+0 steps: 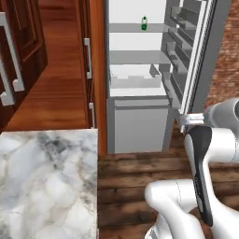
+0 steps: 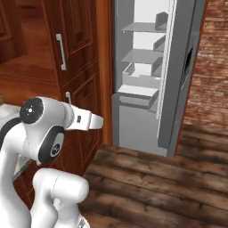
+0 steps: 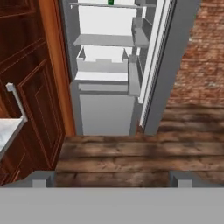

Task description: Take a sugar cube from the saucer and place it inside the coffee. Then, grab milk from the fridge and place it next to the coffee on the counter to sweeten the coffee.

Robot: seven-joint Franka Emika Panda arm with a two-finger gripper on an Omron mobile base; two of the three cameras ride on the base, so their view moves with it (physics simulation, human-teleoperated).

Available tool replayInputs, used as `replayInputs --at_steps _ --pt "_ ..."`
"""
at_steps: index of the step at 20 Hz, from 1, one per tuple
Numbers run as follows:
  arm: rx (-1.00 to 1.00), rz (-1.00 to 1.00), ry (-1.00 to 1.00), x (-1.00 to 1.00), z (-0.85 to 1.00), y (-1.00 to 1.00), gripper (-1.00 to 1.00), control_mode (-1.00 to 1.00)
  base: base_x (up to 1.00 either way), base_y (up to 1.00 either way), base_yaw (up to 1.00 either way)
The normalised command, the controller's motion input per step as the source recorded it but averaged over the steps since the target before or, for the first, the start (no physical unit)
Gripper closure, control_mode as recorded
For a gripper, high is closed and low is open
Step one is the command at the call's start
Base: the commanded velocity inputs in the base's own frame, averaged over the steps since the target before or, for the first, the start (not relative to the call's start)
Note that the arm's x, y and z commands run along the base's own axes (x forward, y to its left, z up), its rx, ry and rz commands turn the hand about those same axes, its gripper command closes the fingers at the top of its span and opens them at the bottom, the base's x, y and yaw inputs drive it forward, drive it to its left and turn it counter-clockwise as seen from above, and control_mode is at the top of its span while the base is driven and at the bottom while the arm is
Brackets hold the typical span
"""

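Nearest, one veined marble counter (image 1: 46, 182) fills the lower left, smooth and glossy. The gripper (image 3: 111, 180) hangs released, jaws wide apart, above dark wood floor planks (image 3: 127, 157). Farther off, one grey-white fridge (image 1: 140, 126) stands open beside brown panelled cabinets (image 2: 75, 58); one small green-topped milk (image 1: 144, 24) stands on its upper shelf.

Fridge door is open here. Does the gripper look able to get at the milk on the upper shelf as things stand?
Probably not yet. The milk stands unblocked on an upper shelf of the open fridge, but the open gripper is well short of it, with bare floor between. The way looks free; the distance is the obstacle.
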Motion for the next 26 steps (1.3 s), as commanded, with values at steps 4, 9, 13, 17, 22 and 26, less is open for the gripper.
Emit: replayInputs --at_steps 4,9,13,17,22,26 --pt "0.00 0.00 0.00 0.00 0.00 0.00 -1.00 1.00 0.81 0.17 -0.12" --pt "0.00 0.00 0.00 0.00 0.00 0.00 -1.00 1.00 0.73 0.15 -0.12" --pt "0.00 0.00 0.00 0.00 0.00 0.00 -1.00 1.00 0.64 0.20 -0.09" --pt "0.00 0.00 0.00 0.00 0.00 0.00 -1.00 1.00 0.63 0.26 -0.08" --pt "0.00 0.00 0.00 0.00 0.00 0.00 -1.00 1.00 0.64 0.22 -0.08" --pt "0.00 0.00 0.00 0.00 0.00 0.00 -1.00 1.00 0.64 0.24 -0.08"
